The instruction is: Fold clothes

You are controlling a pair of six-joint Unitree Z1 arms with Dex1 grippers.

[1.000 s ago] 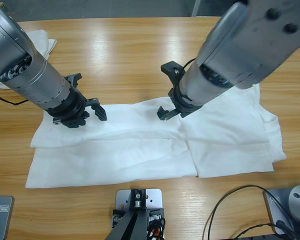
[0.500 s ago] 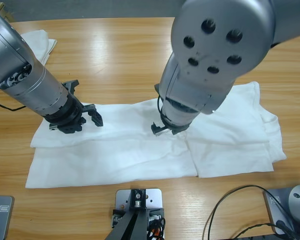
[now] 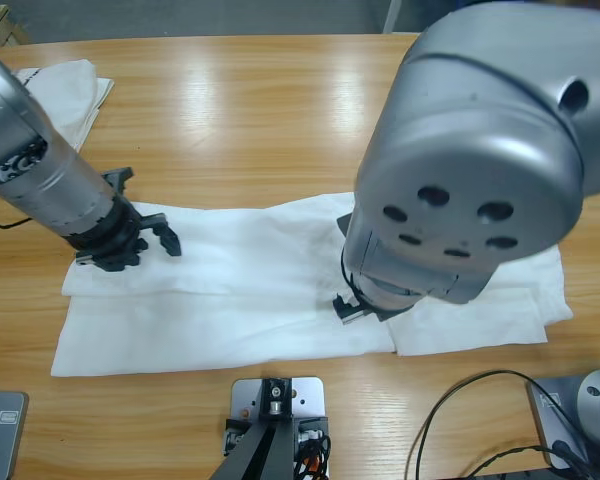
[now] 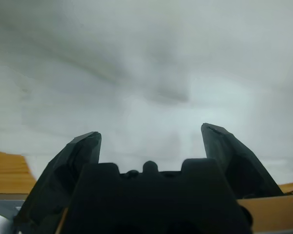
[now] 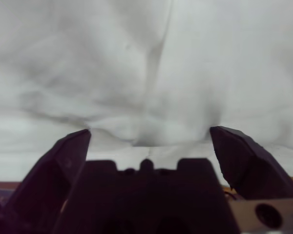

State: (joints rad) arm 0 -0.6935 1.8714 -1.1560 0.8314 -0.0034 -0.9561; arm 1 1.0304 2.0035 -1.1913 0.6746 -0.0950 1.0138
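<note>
A white T-shirt [image 3: 240,290] lies flat across the table, folded into a long band, and its right end [image 3: 540,290] shows past the big silver elbow. My left gripper [image 3: 130,248] stands open, low over the shirt's left end. In the left wrist view the open left gripper [image 4: 149,139] has white cloth [image 4: 151,73] filling the space ahead and nothing between the jaws. My right gripper [image 3: 353,305] sits near the shirt's front edge at the middle, mostly hidden under its own elbow. The right wrist view shows the right gripper [image 5: 149,136] open over creased cloth [image 5: 136,73].
A second white cloth [image 3: 70,85] lies folded at the table's far left corner. A black cable [image 3: 450,420] loops off the front right edge. Bare wood [image 3: 250,120] stretches behind the shirt.
My left gripper has slid left along the shirt toward its left end. My right gripper has moved toward the shirt's front edge, and its elbow has swung over the shirt's right half.
</note>
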